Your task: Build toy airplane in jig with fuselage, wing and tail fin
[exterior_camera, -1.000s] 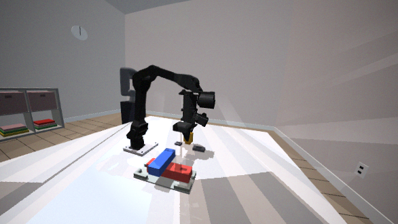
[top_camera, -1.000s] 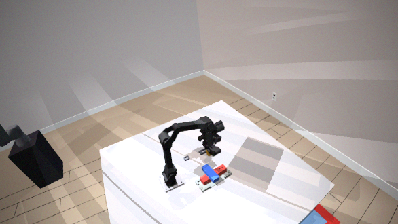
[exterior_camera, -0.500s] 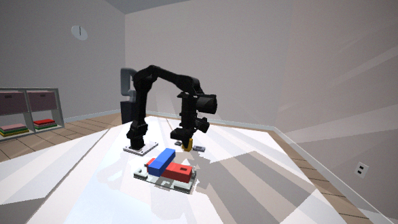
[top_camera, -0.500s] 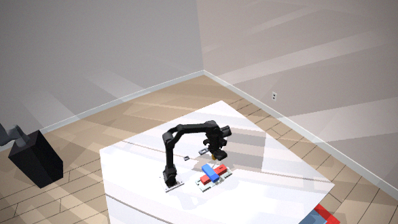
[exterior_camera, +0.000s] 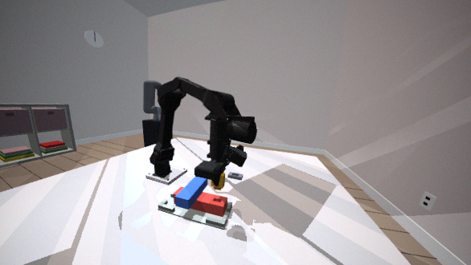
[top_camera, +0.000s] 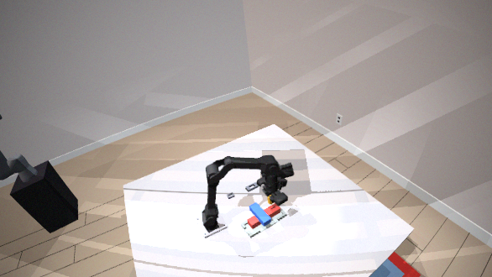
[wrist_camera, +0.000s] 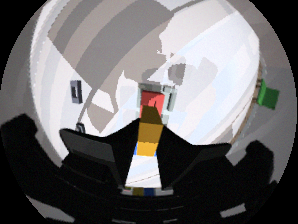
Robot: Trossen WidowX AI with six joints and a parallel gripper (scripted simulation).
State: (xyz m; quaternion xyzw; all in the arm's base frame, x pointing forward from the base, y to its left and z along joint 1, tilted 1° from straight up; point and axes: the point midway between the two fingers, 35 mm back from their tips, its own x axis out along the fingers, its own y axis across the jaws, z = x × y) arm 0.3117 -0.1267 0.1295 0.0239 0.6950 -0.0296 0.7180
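The red fuselage (top_camera: 253, 222) (exterior_camera: 209, 203) (wrist_camera: 151, 98) lies in the pale jig (top_camera: 251, 234) (exterior_camera: 215, 221) (wrist_camera: 170, 98) and looks flat. The blue wing (top_camera: 260, 214) (exterior_camera: 190, 193) lies across the top of the fuselage; its tab is hidden. In the wrist view only slivers of blue show beside the fin. My gripper (top_camera: 270, 198) (exterior_camera: 217, 179) (wrist_camera: 147, 121) is shut on the orange tail fin (top_camera: 269, 201) (exterior_camera: 218, 182) (wrist_camera: 149, 134). The fin hangs from the fingers, above and slightly behind the fuselage in the exterior view. A dark socket shows in the fuselage's bare end. The fin's tab cannot be made out.
A grey rectangular holder (top_camera: 251, 187) (exterior_camera: 235, 176) (wrist_camera: 76, 91) and a smaller one (top_camera: 230, 195) (wrist_camera: 80, 128) sit on the white table behind the jig. The arm's base plate (top_camera: 216, 232) (exterior_camera: 154, 177) is to the left of the jig in the top and exterior views.
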